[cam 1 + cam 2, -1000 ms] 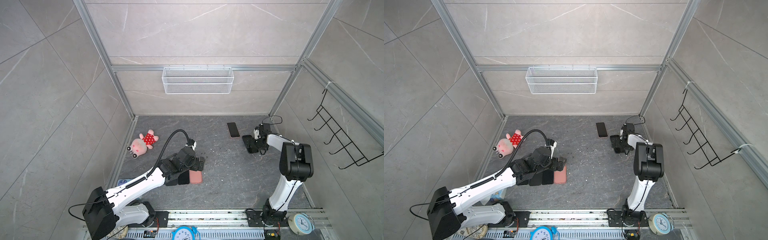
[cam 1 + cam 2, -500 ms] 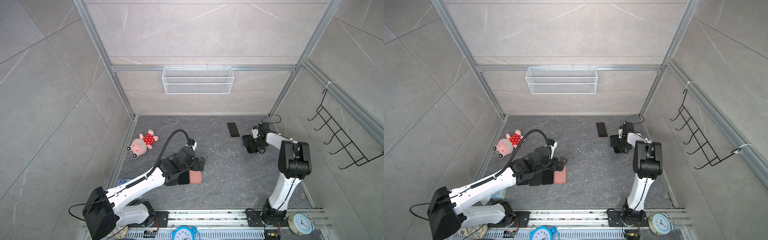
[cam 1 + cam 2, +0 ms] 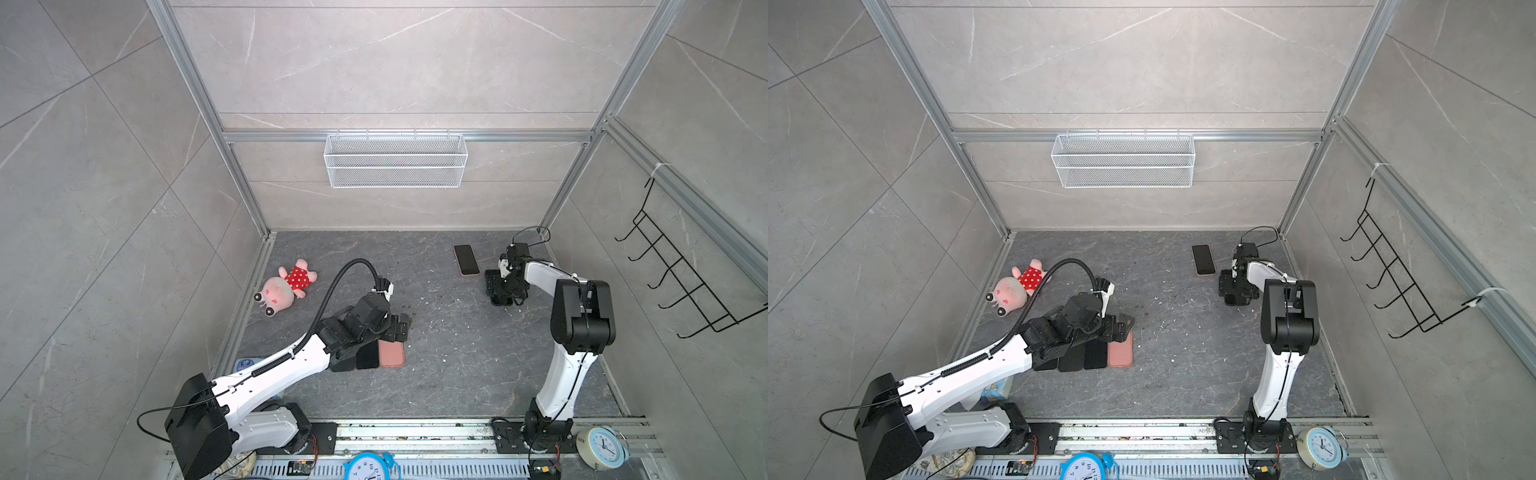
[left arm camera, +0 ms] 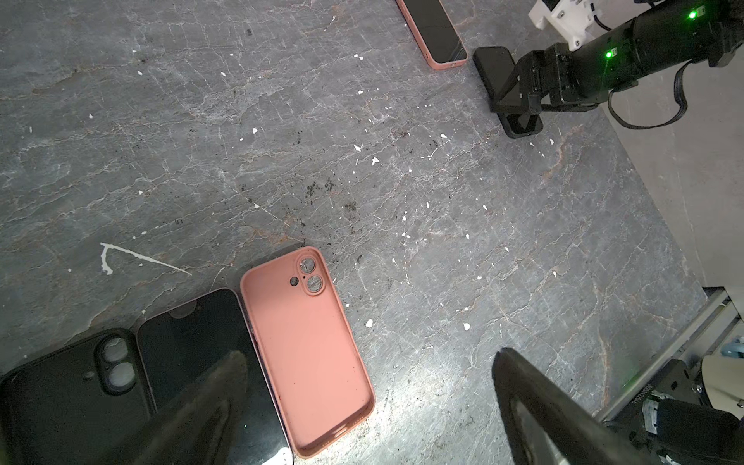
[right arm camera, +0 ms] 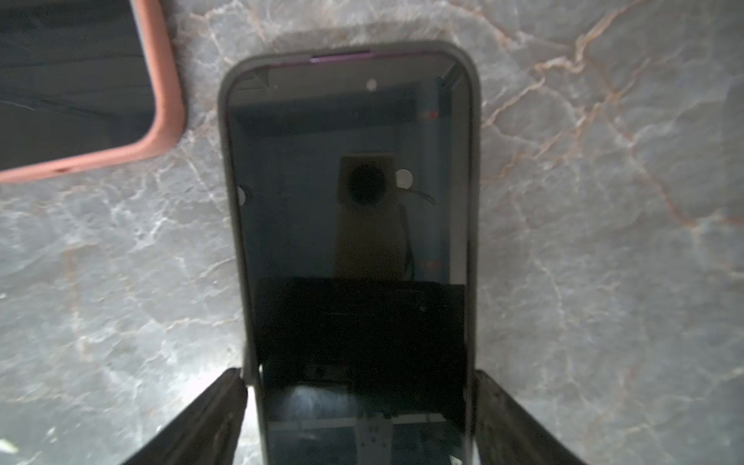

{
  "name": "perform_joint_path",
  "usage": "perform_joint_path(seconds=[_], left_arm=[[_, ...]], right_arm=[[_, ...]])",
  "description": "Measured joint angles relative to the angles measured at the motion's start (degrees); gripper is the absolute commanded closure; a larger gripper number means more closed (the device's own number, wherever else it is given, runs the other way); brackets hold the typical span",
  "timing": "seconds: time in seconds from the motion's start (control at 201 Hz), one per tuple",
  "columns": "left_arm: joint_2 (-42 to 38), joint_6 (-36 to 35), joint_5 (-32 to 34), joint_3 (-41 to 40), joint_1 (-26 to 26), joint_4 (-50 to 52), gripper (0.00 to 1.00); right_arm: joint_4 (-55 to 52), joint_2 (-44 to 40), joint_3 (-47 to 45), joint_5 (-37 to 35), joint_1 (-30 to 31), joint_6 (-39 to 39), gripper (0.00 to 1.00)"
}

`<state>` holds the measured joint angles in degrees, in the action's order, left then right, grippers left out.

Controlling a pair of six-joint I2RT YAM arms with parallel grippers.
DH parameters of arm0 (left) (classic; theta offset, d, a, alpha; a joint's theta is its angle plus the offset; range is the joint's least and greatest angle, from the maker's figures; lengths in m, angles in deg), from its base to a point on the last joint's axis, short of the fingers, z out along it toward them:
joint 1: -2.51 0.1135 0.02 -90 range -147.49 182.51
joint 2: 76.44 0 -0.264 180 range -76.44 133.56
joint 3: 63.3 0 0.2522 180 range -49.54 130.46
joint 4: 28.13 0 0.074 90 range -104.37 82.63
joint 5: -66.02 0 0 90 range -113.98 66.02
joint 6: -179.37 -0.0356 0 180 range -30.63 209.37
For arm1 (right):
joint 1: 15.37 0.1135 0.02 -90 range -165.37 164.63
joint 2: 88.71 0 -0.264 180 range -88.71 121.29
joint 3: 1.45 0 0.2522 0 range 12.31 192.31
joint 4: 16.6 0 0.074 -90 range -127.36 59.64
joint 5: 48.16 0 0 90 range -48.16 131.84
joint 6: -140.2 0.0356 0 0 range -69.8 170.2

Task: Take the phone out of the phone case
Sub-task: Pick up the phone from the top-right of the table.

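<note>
phone [image 5: 350, 209] in its dark case [image 5: 473, 161] lies flat on the table [image 5: 604, 282] — right jaws straddle it at both edges, grip unclear. left jaws gape wide above an empty pink case [image 4: 310, 354].

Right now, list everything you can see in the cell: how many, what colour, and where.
table: one, dark grey stone, under everything
plush toy: one, pink with a red dress, left side of the table
empty pink case: one, pink, open side up, near the left claw
bare phone: one, black, beside the empty pink case
empty black case: one, black, beside the bare phone
pink-cased phone: one, screen up, right rear
dark-cased phone: one, dark, lying by the right claw
wire basket: one, white, back wall
hook rack: one, black, right wall
blue clock: one, front rail
cream clock: one, front right
left claw: one, black, open
right claw: one, black, flanking the dark-cased phone, grip unclear
</note>
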<state>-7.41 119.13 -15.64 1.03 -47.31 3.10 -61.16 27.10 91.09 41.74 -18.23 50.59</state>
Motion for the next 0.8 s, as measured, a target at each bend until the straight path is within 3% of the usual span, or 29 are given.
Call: perform_joint_path(seconds=[0.224, 0.573, 0.717, 0.802], left_arm=[[0.0, 0.0, -0.1, 0.0, 0.0, 0.0, 0.03], [0.0, 0.0, -1.2, 0.0, 0.1, -0.2, 0.03], [-0.2, 0.3, -1.4, 0.0, 0.1, -1.0, 0.04], [-0.4, 0.5, -1.6, 0.0, 0.1, -1.4, 0.04]], right_arm=[[-1.8, 0.9, 1.8, -2.8, 1.2, 0.0, 0.22], [-2.0, 0.9, 1.9, -3.7, 1.5, 0.0, 0.5], [0.4, -0.8, -0.8, -3.6, 1.5, 1.0, 0.64], [1.1, -2.7, -3.6, -3.3, 1.6, 1.8, 0.67]])
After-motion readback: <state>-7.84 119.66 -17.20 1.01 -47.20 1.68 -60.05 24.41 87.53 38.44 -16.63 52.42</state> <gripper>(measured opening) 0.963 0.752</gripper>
